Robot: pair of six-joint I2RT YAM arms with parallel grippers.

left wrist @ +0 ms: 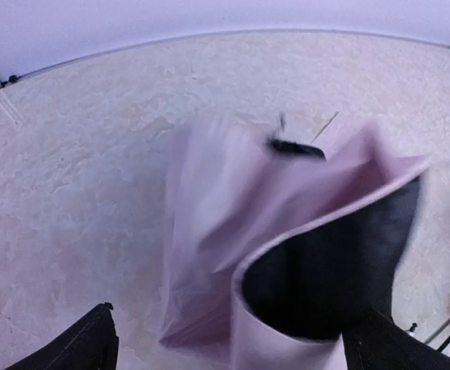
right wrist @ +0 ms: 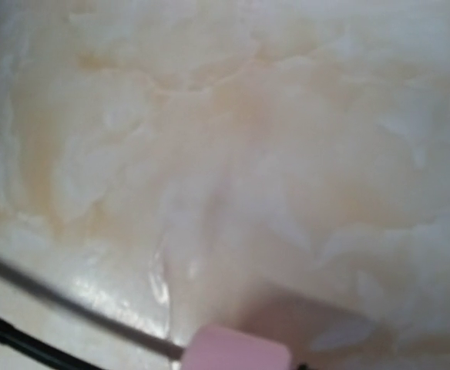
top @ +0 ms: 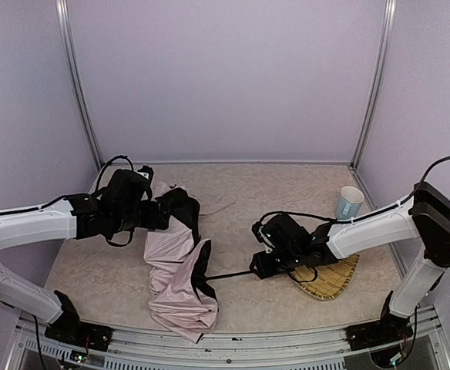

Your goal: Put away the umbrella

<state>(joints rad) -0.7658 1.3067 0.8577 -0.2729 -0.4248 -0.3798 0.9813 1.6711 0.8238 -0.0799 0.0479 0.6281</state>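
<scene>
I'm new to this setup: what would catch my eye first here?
The crumpled pale pink umbrella, black lining showing, sprawls at front left, its thin shaft running right to the right claw. A woven straw tray lies partly beneath that arm, a paper cup behind.

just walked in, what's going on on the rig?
Both arms are on a pale pink folding umbrella that lies collapsed and rumpled on the table. The left gripper, jaws wide, is at the far end of the canopy, with fabric between its fingers. The right gripper is at the handle end of the thin black shaft; whether it grips can't be seen. Not put away yet.
</scene>
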